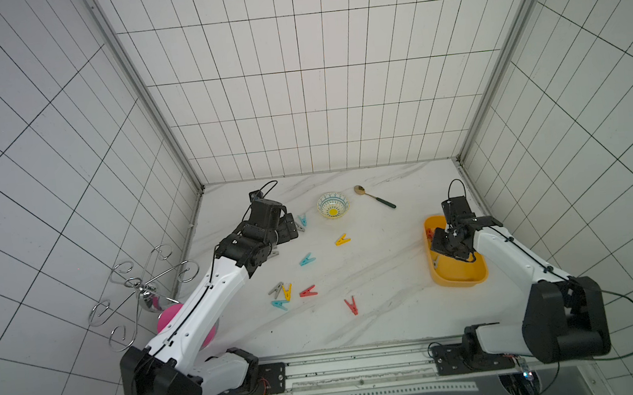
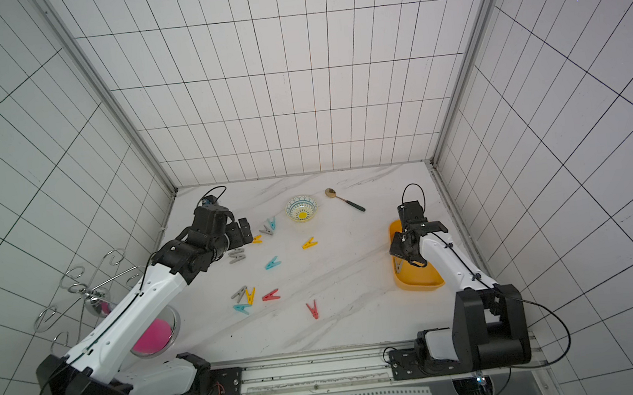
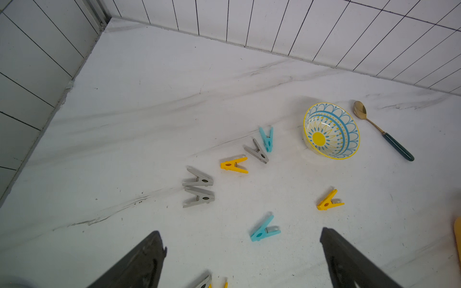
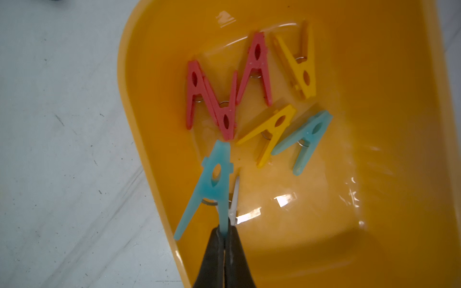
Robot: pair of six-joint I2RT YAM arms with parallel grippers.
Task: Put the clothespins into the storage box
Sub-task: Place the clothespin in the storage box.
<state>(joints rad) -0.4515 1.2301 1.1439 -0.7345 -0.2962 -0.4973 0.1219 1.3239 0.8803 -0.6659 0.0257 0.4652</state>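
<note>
With right gripper (image 4: 225, 232) clamped on one leg of a teal peg (image 4: 214, 179) over the box (image 4: 374, 224) holding several others, and left gripper (image 3: 240, 233) spread wide above loose pegs (image 3: 265, 229) on the table (image 3: 149, 124), treat as light, stiff, slick plastic: pinch flat sides near spring.

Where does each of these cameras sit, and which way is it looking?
Top views: high above the front edge of the table, looking down; left arm and right arm show.
Left wrist: on the left arm, facing clothespins, bowl and spoon; open left gripper shows.
Right wrist: on the right arm, looking into the storage box; right gripper pinches a blue clothespin.
Shared: bowl and spoon, in top views and left wrist.
</note>
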